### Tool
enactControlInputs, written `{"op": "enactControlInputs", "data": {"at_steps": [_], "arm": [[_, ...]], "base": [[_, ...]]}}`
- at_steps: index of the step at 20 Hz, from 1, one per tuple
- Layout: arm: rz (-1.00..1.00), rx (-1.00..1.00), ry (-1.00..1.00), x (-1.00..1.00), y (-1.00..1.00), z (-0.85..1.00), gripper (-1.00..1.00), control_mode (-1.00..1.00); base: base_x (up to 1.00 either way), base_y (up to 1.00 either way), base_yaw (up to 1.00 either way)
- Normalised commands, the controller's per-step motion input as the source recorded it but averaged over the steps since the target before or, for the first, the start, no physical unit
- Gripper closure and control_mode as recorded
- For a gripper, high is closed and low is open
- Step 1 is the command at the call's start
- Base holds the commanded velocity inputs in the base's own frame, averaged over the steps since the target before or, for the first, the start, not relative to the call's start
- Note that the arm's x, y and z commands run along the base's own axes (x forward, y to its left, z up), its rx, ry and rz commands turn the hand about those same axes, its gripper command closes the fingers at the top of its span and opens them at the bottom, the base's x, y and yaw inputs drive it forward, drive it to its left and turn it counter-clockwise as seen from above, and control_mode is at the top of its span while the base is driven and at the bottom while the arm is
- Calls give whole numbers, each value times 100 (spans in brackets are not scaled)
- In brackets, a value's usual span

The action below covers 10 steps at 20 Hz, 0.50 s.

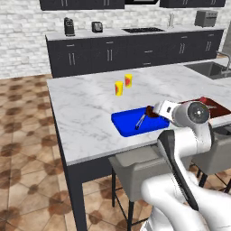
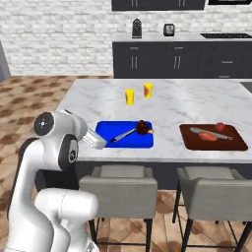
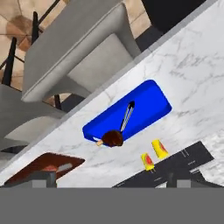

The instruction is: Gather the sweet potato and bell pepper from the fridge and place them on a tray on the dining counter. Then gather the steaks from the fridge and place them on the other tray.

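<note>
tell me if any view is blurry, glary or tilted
Left base view: sharp, flat even light, no glare on the marble counter. Right base view: the same, faint shadow under the blue tray. Hand view: rolled nearly upside down, still crisp.

The dining counter (image 2: 206, 106) has a smooth white-grey marbled top; the blue tray (image 2: 103, 129) looks like glossy plastic, the brown tray (image 2: 236, 142) like matt dark wood, the stool seats (image 2: 118, 189) matt grey

My long white-grey marbled dining counter (image 2: 197, 103) carries a blue rectangular tray (image 2: 124, 135) near its front edge, a dark reddish-brown tray (image 2: 213, 137) to the right, and two small yellow cups (image 2: 129, 97) farther back.
</note>
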Motion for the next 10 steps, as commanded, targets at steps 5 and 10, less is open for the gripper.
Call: {"op": "enactControlInputs", "data": {"at_steps": [5, 10], "arm": [[32, -25, 34, -19, 22, 11, -100, -100], [11, 0, 6, -25, 0, -46, -100, -100]], "base": [[0, 0, 0], [0, 0, 0]]}}
